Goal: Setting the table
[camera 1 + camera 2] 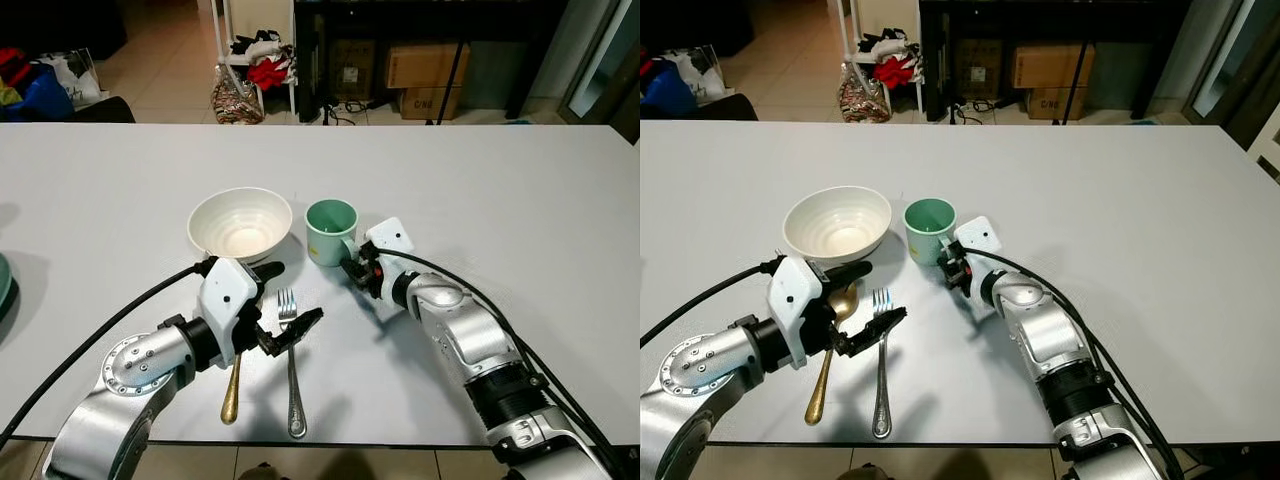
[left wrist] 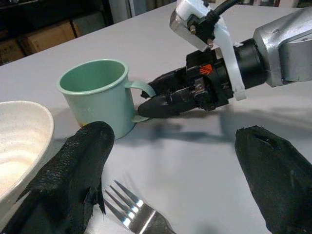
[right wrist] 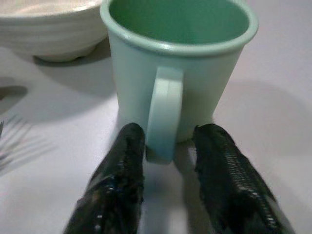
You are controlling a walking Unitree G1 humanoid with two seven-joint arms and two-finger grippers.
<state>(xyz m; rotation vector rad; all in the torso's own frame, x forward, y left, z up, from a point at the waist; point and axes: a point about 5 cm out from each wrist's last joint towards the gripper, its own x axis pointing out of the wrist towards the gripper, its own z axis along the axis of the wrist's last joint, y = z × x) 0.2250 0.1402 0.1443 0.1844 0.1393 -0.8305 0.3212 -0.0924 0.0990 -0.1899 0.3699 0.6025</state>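
Two end effectors parted, right [image 3: 168,195] straddling mug [image 1: 330,231] handle, left [image 1: 290,305] over fork [image 1: 292,370], bowl [image 1: 240,224] beside.

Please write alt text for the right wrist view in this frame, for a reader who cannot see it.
The right pincer has its two black fingers open on either side of the handle of a pale green mug standing upright on a white table. A white bowl sits beside the mug.
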